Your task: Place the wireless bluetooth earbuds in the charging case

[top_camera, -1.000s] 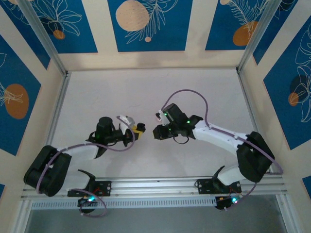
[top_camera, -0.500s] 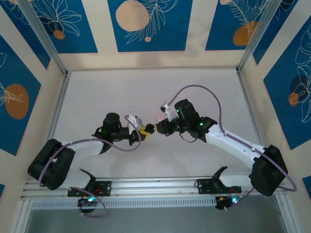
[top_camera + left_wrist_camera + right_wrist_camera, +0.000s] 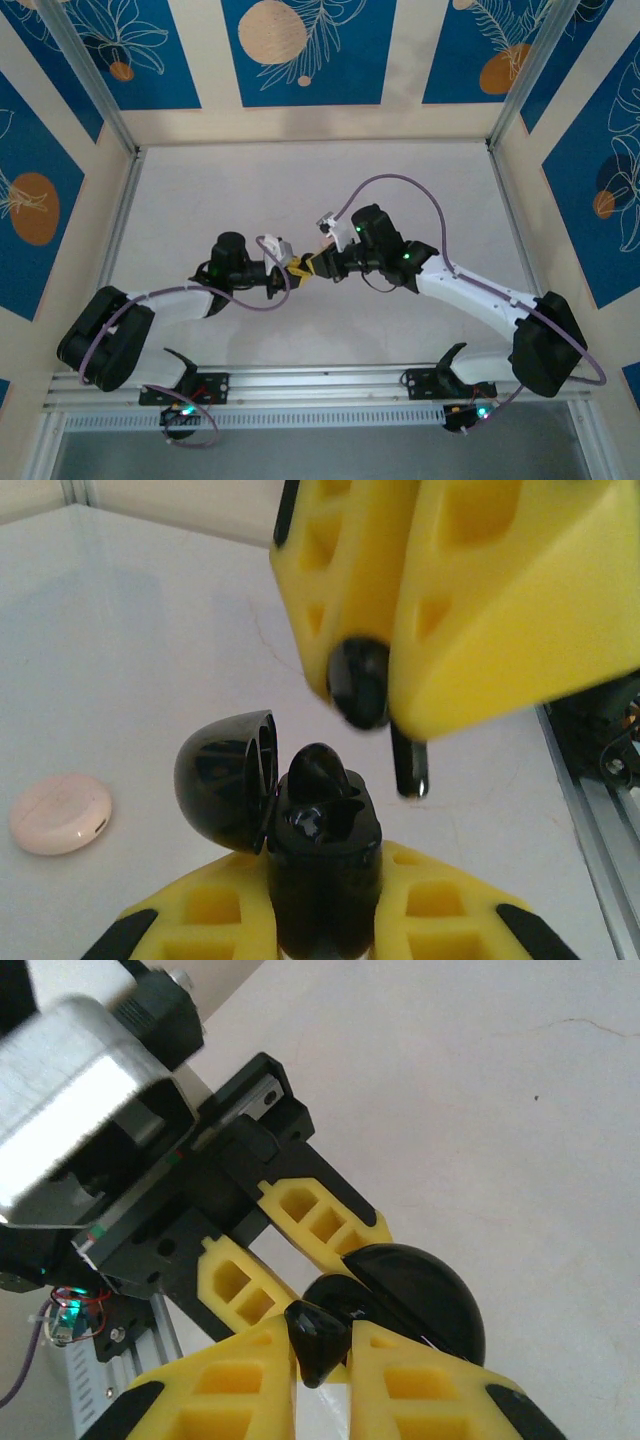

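Above the table [image 3: 130,680], the left tool [image 3: 322,920] is clamped on the open charging case [image 3: 322,850], where 1 earbud [image 3: 318,770] looks already seated. Just over it, the right tool [image 3: 385,695] pinches earbud 2 [image 3: 360,680], which I judge is not yet in its socket.

We count two arms: left arm [image 3: 170,300], right arm [image 3: 470,290]. Two grippers: left gripper [image 3: 291,268], right gripper [image 3: 322,264]. Four yellow fingers [image 3: 500,600], two per gripper. One charging case [image 3: 322,860], with one lid [image 3: 225,780] at its 10 o'clock. Two earbuds [image 3: 318,772]: one seated in charging case, second earbud [image 3: 360,680] at 1 o'clock from it, between right gripper's fingers. One pink disc [image 3: 60,813], 9 o'clock from charging case. Two purple cables [image 3: 400,182], one per arm.
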Robot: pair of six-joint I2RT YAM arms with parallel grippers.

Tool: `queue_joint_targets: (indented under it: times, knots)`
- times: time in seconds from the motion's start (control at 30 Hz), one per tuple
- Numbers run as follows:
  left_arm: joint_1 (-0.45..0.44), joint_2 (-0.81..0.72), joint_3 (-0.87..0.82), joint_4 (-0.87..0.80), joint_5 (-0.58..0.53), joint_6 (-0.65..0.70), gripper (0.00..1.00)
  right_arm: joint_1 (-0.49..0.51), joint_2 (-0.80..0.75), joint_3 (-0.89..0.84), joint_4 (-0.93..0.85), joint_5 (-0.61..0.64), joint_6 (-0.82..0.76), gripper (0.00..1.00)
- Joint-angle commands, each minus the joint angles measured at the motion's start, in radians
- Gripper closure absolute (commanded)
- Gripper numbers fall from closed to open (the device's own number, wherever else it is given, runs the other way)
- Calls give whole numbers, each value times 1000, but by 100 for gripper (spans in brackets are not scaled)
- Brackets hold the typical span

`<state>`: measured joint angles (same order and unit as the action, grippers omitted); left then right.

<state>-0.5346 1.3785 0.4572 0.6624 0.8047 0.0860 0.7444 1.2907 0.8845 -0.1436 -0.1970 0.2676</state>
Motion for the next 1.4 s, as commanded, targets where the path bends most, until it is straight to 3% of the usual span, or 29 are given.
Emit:
queue_joint_targets:
  times: [0.0,0.57,1.37]
  knots:
    - [-10,2,7,102,39,-46,85,10,11,29,18,31,-28,84]
    - [-10,5,1,90,44,-57,85,13,-64,12,46,113,-50,84]
    - [-10,22,1,252,36,-168,85,40,-37,2,66,134,-70,84]
